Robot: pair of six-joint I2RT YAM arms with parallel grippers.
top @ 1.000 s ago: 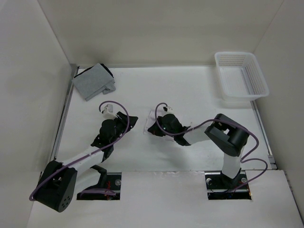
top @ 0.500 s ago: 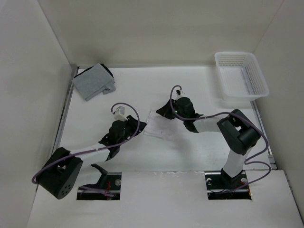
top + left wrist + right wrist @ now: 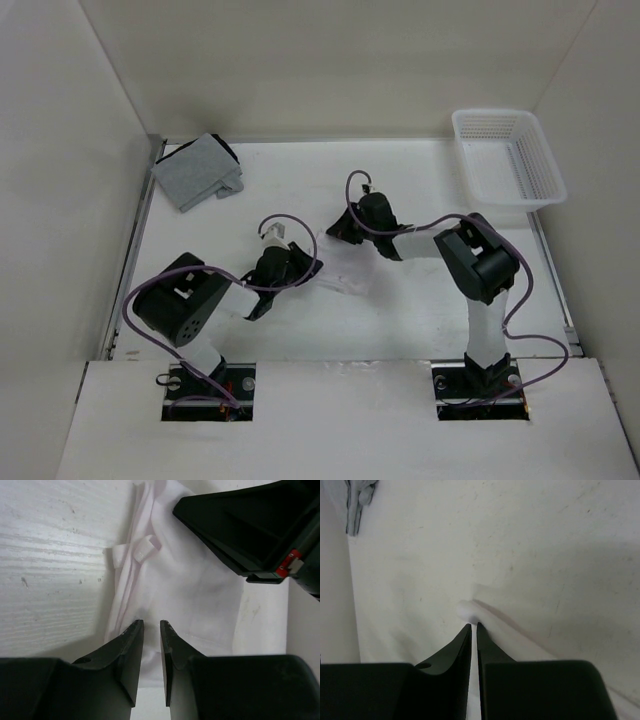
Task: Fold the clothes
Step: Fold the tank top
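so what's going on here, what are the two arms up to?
Both arms are working on the one white garment lying mid-table, apparently mid-fold. The right gripper looks pinched shut on a raised fold at the garment's far side. The left gripper sits at the left edge, its jaws a narrow gap apart, with nothing clearly gripped. The grey cloth stack and the white basket sit apart at the back corners, untouched.

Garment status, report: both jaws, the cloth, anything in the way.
Left gripper at left edge of garment, jaws narrowly apart. Right gripper jaws pinched shut on its far edge. Grey cloth stack, white basket at far corners, nothing in the way.
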